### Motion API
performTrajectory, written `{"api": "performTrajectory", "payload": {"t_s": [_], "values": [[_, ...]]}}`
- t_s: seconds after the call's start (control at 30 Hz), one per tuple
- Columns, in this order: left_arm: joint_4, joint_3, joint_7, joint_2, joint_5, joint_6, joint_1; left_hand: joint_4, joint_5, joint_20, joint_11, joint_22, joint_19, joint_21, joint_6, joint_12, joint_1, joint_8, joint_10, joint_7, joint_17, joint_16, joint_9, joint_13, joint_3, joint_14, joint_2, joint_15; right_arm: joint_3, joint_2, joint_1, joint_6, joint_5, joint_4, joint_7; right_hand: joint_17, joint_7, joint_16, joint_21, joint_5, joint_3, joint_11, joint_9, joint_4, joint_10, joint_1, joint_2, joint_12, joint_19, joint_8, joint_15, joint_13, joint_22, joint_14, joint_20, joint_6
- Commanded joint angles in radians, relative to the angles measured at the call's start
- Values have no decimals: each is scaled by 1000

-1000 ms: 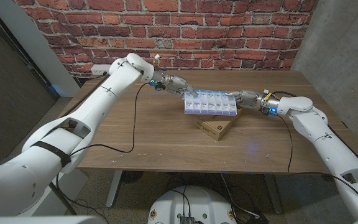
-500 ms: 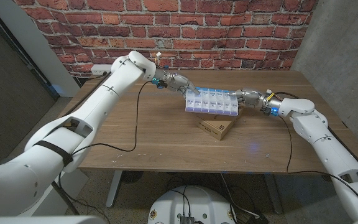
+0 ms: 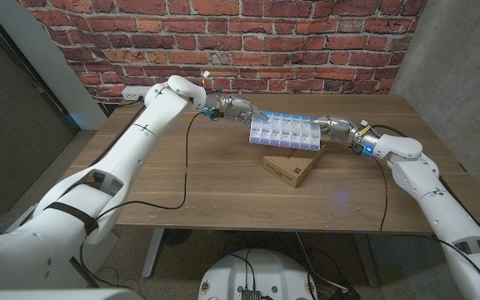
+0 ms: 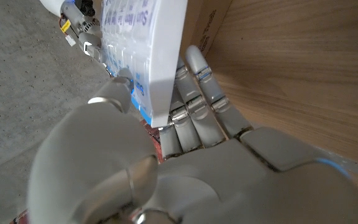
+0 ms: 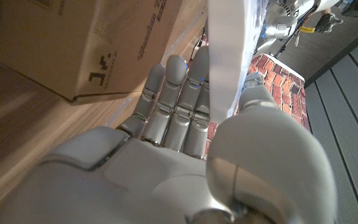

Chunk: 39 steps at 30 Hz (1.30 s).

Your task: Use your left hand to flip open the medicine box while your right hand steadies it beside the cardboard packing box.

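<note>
White-blue medicine box point(image 3: 286, 133), seemingly closed, held above brown cardboard packing box point(image 3: 289, 168)

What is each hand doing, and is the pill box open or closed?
left hand: grips one end of the medicine box.
right hand: grips the other end.
medicine box: held between both hands, above the cardboard box; lids look closed.
cardboard packing box: closed, lying on the table.
</note>
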Motion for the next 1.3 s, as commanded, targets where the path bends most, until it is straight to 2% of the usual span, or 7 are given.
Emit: {"api": "performTrajectory", "payload": {"t_s": [0.03,0.27,0.57,0.73,0.97,1.1,1.3], "values": [[-51,-98,145,-16,-89,-108,119,53,3,85,81,9,-172,-74,-247,-21,-104,-54,-210,29,5,-24,-46,-14,-55,-237,-37,81,49,49,-50,30,30,-34,-110,17,-4,6,13,11,3,-54,2,7,56,99,90,4,12,8,-96,1,-4,15,-68,13],[-40,-112,152,-6,-152,-137,137,104,7,174,150,16,-413,-188,-598,-24,-218,-47,-600,6,11,-24,-125,-51,-141,-625,-57,205,62,69,-59,47,37,-35,-140,36,-3,0,23,14,4,-53,7,11,59,98,90,4,13,8,-96,-2,-16,15,-70,15],[-175,-72,398,59,14,-229,215,128,9,191,171,19,-514,-235,-731,-30,-269,-45,-772,-28,7,-16,-157,-70,-174,-753,-50,230,104,157,-127,75,25,-116,-334,48,-5,-21,33,15,5,-55,7,15,61,97,89,5,14,4,-97,-5,-39,16,-70,19],[-260,-19,579,105,196,-269,262,111,13,193,149,21,-496,-231,-699,7,-239,-23,-721,-52,6,12,-171,-72,-164,-706,-36,187,119,215,-152,117,6,-144,-438,70,-4,-19,41,17,6,-53,8,16,67,98,88,3,16,3,-96,-13,-55,37,-67,23],[-262,-7,891,74,331,-430,360,85,11,187,112,22,-554,-255,-670,18,-197,-12,-725,-67,12,11,-186,-70,-148,-714,-21,160,113,243,-179,124,-53,-204,-542,79,-2,-36,49,17,8,-50,2,17,65,100,88,3,14,-2,-96,-11,-71,35,-66,26],[-232,12,1039,75,410,-539,383,75,4,176,32,23,-632,-289,-634,19,-186,-5,-763,-124,19,-8,-201,-70,-144,-781,-14,150,109,256,-192,113,-77,-235,-587,72,0,-54,54,18,9,-50,2,16,69,103,87,1,14,-3,-97,-17,-80,32,-65,28],[-207,53,1159,105,539,-645,382,57,-2,159,-41,25,-704,-321,-640,-11,-161,-14,-894,-187,29,-17,-219,-81,-127,-889,16,149,97,284,-220,68,-137,-313,-691,79,0,-61,60,17,10,-49,3,16,69,105,87,2,15,-5,-97,-14,-90,40,-65,28]]}}
